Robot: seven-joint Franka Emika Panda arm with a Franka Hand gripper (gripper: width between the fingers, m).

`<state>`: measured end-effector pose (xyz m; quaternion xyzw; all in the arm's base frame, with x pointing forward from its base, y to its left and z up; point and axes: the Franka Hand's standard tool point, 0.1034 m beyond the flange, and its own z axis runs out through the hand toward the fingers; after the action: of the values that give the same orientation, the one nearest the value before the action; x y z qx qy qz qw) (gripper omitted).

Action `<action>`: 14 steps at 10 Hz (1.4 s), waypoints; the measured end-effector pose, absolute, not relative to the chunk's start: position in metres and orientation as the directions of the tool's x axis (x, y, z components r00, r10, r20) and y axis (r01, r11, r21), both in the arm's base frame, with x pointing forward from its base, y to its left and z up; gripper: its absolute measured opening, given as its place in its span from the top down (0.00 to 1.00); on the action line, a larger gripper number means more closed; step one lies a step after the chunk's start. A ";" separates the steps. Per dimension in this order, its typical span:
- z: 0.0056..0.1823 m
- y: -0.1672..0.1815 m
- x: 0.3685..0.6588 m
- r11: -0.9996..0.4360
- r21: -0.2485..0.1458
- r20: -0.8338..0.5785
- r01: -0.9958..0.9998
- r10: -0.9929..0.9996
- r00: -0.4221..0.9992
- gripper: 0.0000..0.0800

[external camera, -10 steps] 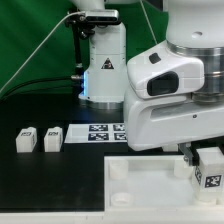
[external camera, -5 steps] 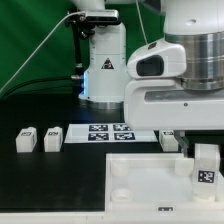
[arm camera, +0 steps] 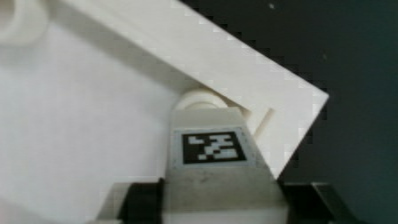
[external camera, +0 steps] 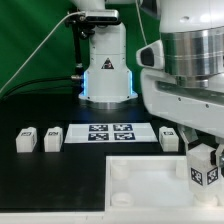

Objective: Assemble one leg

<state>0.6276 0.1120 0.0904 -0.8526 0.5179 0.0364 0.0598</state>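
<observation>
Clasping the leg as before, hand (arm shifted) at panel corner

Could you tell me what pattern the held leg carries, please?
The leg bears a black-and-white square marker on its white face; the wrist view shows it best.

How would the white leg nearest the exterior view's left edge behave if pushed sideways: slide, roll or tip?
The leg looks like a squat cuboid with flat faces, so it would probably slide, not roll. It sits low on the black table, so tipping seems unlikely. It looks rigid and small, so likely light.
</observation>
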 end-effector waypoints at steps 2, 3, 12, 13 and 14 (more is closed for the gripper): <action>0.090 0.114 0.628 -0.288 -0.047 -0.132 -0.957 -0.947 0.291 0.63; 0.090 0.115 0.627 -0.246 -0.044 -0.139 -0.968 -0.958 0.249 0.63; 0.092 0.116 0.629 -0.862 -0.108 -0.091 -0.495 -0.488 0.868 0.19; 0.089 0.119 0.626 -0.930 -0.074 -0.068 -0.361 -0.356 0.932 0.19; 0.087 0.123 0.624 -0.990 -0.057 -0.047 -0.128 -0.126 0.991 0.19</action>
<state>0.6241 0.1225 0.0867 -0.9973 0.0637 0.0214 0.0297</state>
